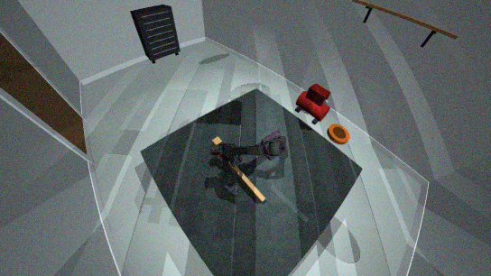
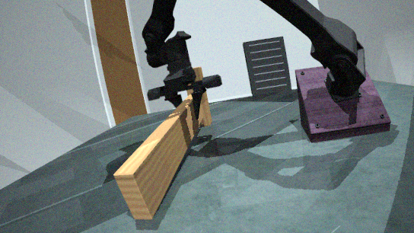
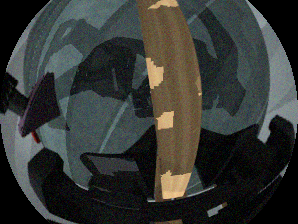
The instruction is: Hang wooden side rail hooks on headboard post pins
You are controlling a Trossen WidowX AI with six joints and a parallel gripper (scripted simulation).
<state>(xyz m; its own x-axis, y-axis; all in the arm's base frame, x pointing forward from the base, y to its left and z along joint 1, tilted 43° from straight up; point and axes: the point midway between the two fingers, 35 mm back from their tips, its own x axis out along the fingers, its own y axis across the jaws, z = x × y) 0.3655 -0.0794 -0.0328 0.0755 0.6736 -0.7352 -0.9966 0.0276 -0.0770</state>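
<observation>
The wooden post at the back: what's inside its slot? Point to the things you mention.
I can't see inside the slot of the headboard post (image 1: 217, 141) (image 2: 206, 114). The gripper (image 2: 186, 104) and the rail (image 1: 247, 181) (image 2: 161, 161) (image 3: 177, 95) cover it, so any pins stay hidden.
</observation>
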